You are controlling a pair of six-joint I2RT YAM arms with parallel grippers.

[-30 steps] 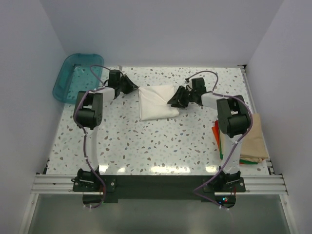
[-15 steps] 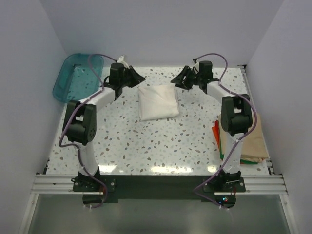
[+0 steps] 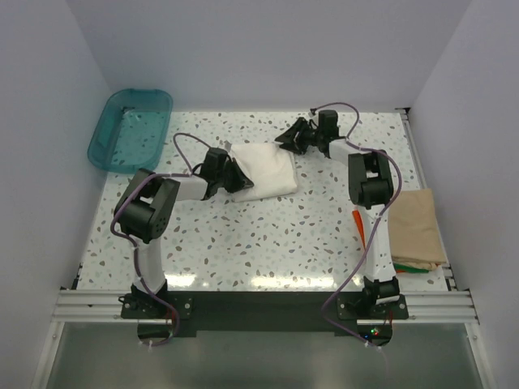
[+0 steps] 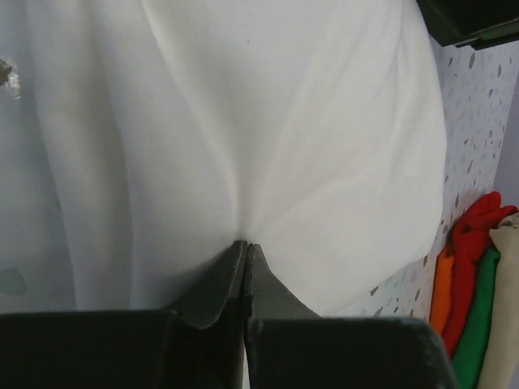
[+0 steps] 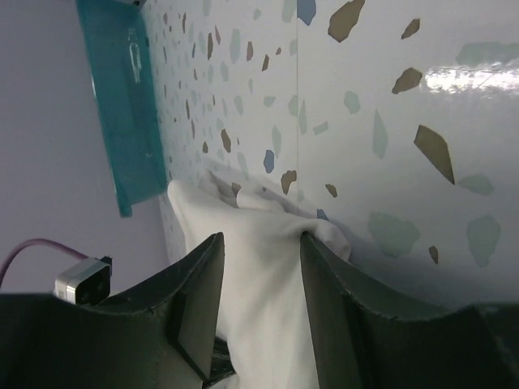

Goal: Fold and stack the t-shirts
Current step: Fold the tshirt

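My left end effector (image 4: 245, 243) is pinched shut on the left edge of the folded off-white t-shirt (image 3: 263, 166) at the bench's (image 3: 268, 235) far middle, my right end effector (image 5: 259, 239) part-open astride its far-right corner.

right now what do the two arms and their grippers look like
Both the left arm and right arm have white links, bulky black joint housings and a looping purple cable. The left gripper and right gripper have dark, matte fingers tapering to wedge tips.

Teal tub (image 3: 130, 130), far-left corner of speckled table (image 3: 268, 235).
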